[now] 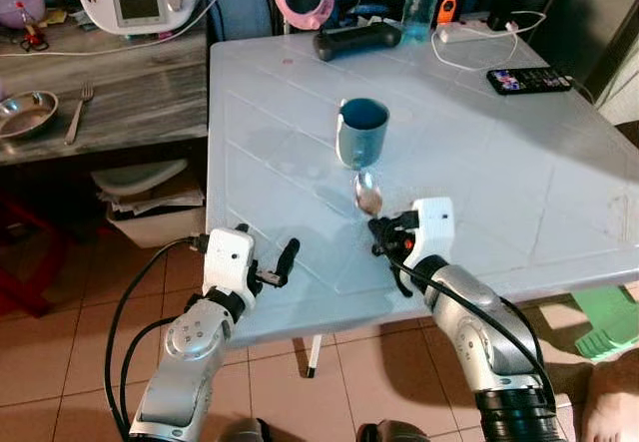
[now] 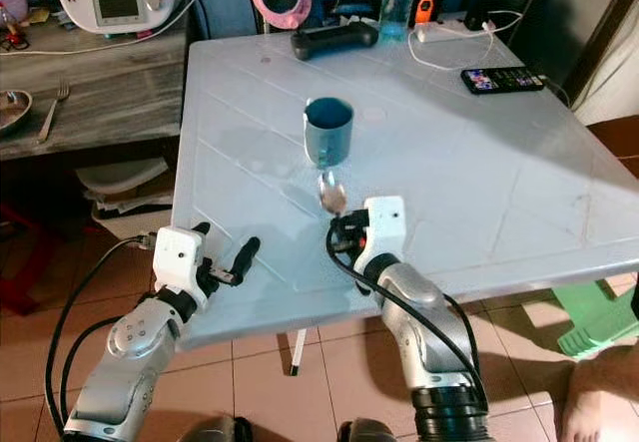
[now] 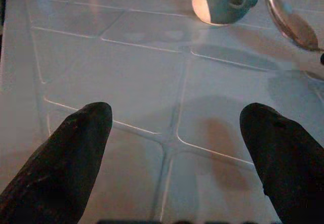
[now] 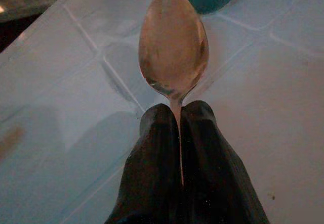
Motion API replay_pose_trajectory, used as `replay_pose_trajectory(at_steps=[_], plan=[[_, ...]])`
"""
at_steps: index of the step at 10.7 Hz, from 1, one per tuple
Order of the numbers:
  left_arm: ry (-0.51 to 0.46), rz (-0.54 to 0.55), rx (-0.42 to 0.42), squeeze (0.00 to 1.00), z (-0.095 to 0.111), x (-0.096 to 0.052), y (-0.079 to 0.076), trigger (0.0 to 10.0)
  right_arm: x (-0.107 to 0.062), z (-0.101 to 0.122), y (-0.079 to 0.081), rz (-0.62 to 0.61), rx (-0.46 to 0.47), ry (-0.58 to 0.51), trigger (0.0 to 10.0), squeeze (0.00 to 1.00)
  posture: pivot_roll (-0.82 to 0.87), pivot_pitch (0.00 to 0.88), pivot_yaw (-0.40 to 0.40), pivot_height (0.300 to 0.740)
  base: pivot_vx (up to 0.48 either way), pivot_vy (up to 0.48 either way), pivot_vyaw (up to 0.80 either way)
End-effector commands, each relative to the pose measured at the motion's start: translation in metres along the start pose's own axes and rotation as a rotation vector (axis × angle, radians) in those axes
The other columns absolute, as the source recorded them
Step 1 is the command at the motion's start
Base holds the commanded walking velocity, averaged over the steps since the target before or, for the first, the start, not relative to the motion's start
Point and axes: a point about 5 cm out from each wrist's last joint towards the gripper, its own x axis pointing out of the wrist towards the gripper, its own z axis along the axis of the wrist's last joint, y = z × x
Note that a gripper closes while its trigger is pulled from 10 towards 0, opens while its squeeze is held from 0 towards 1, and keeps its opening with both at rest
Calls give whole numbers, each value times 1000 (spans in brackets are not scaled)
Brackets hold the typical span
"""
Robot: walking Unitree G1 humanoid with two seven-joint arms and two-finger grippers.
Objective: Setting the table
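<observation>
Spoon in the right gripper, blue cup already on the table, place setting only begun.

Right gripper (image 1: 384, 234) has its two black fingers pressed together on the thin handle of a shiny metal spoon (image 4: 173, 44), bowl pointing ahead toward twelve o'clock, hanging low over the pale tiled tabletop (image 1: 499, 163), just short of the blue ceramic cup (image 1: 361, 131); whether the bowl touches the surface cannot be told. Left gripper (image 3: 174, 148), at nine o'clock from the right one near the table's front edge, has its fingers spread wide apart and holds nothing. Judging by this, the cup is placed and the spoon is yet to be laid beside it. A metal fork (image 1: 78, 111) and round metal dish (image 1: 25, 113) lie on the grey wooden side shelf (image 1: 130, 93) at ten o'clock, possibly left to fetch.
</observation>
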Motion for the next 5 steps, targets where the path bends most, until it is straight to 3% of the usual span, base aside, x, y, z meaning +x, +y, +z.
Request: replay_pose_trajectory(at_steps=[1,5], plan=[[6,12,10,0,-1,0,3,10000,0,10,3,16,-3,-52,0,0,-15,45,44,740,0,480,0],[7,14,16,0,-2,1,3,10000,-3,7,5,23,-38,-68,0,0,-16,51,44,740,0,480,0]])
